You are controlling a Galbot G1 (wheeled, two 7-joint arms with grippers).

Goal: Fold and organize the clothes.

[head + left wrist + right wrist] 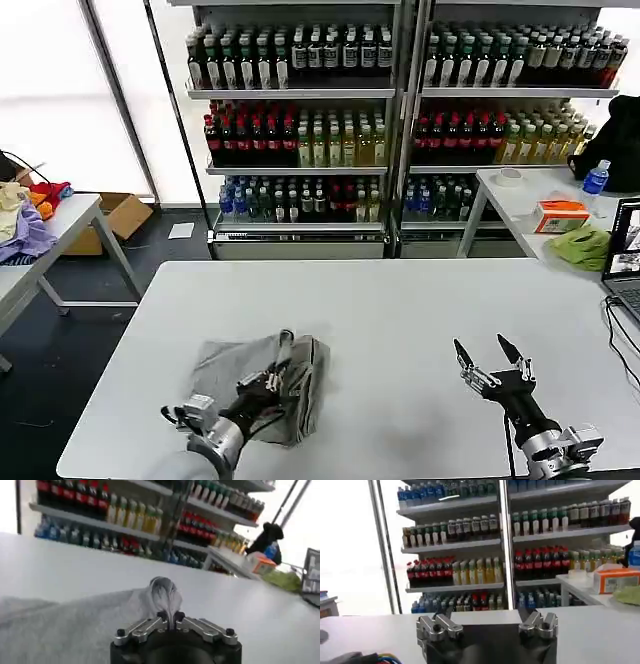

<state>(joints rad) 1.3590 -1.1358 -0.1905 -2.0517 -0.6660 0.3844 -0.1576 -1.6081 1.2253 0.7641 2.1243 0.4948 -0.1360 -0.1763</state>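
A light grey shirt [255, 385] lies crumpled and partly folded on your white counter [400, 300], near its front edge and toward your left. Your left hand [285, 358] sits on the shirt's right-hand part, its fingers [167, 616] clenched on a pinched-up tuft of the grey cloth; in the left wrist view that tuft stands up in a small peak just above the closed fingertips, with the rest of the fabric spreading flat around it. Your right hand [487, 350] hovers over bare counter well apart from the shirt, toward your right and near the front edge, its two dark fingertips spread wide and gripping nothing. Behind the counter, shelves of bottled drinks [400, 110] run across the back of the room. A side table on your left [60, 225] carries a heap of coloured garments [25, 215], and another on your right [530, 195] holds an orange-and-white box [560, 215] beside a lime-green cloth [582, 245]. A laptop [625, 255] stands at the counter's right edge.
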